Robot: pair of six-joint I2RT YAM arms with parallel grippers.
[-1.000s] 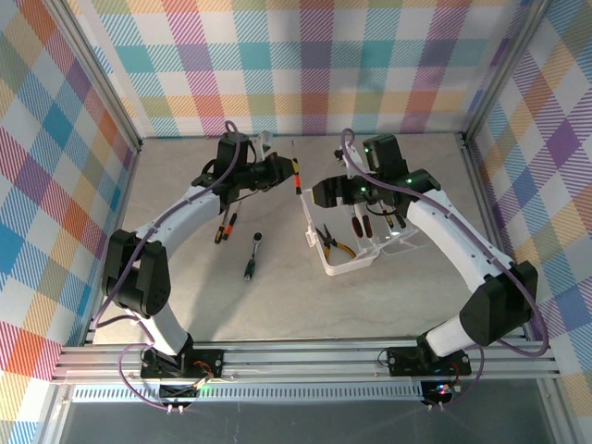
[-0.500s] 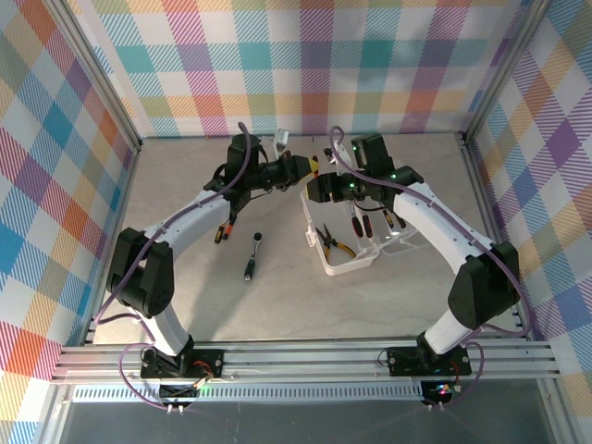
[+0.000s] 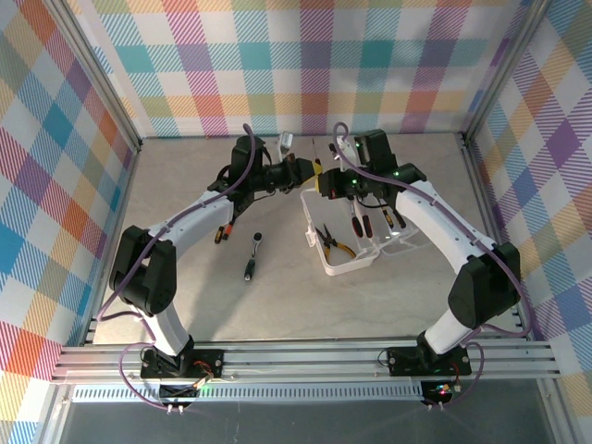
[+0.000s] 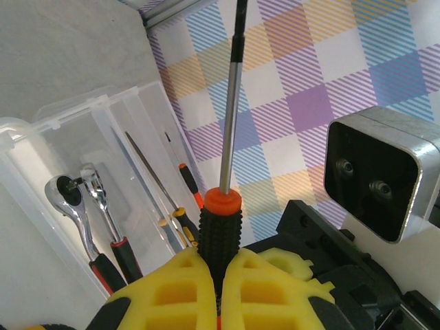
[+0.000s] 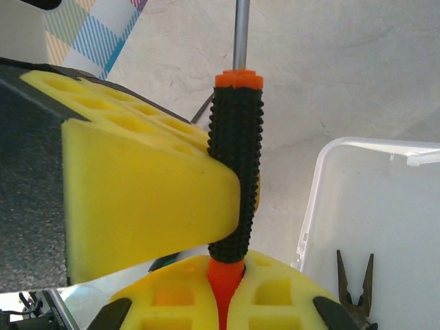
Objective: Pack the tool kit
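The right gripper point(image 5: 223, 283) had closed since a second before, pinching the same screwdriver point(image 5: 235, 165) that the left gripper point(image 4: 218, 269) also clamped, both near the open case point(image 5: 385, 220)

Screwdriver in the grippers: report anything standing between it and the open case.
Nothing visible does. The screwdriver hangs just beside the case, whose lid is open. Both the left gripper and the right gripper clamp its handle, so one must release.

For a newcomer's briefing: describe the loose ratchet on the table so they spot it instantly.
Find the translucent case on the table. Just left of it, lying alone, is the ratchet. Unlike the red-and-black screwdriver further left, it has a chrome head and black grip.
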